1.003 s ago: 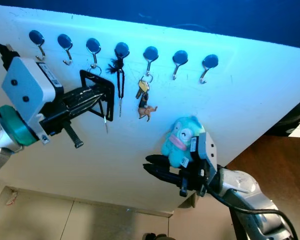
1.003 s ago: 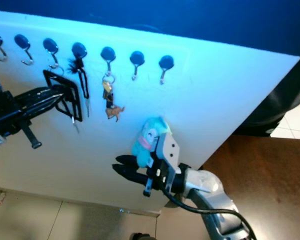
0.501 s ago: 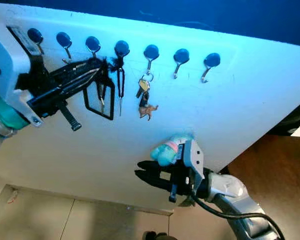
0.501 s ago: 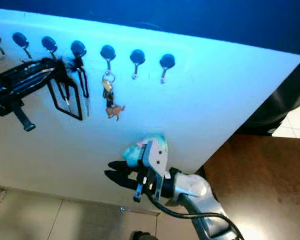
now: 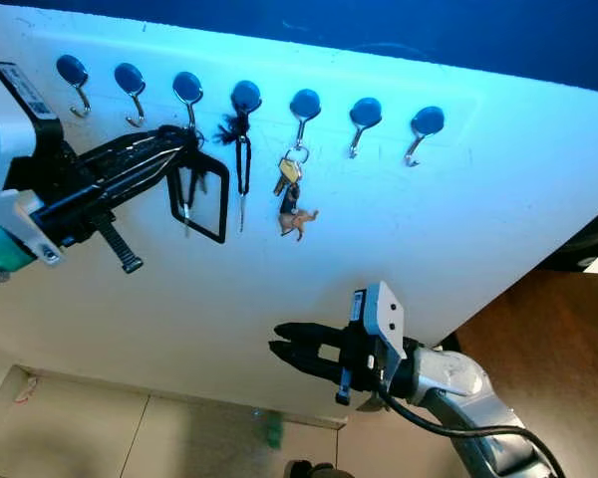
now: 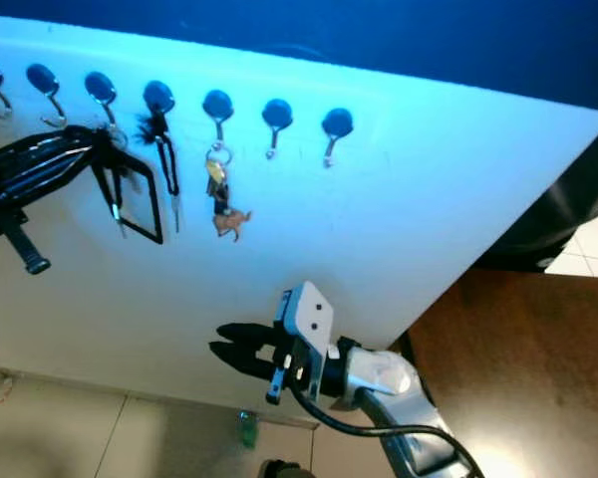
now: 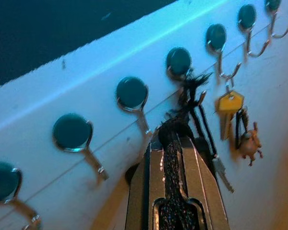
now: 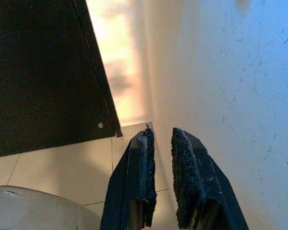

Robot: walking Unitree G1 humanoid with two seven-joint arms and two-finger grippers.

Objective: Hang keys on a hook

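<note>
**Keys at the hook, not yet safely on**

The ring could miss the hook [image 5: 188,92] tip and drop — the left claw [image 5: 184,149] blocks sight of the catch. Left arm reaches up to the white wall [image 5: 458,219], claw pinching the black keys [image 5: 201,194] just below the third hook. Right claw [image 5: 297,346] hovers low, fingers slightly spread, holding nothing.

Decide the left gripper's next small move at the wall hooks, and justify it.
Probably ease the left gripper down a little so the key ring settles on the third hook, then let go: its fingers hold the black strap just under that hook.
</note>
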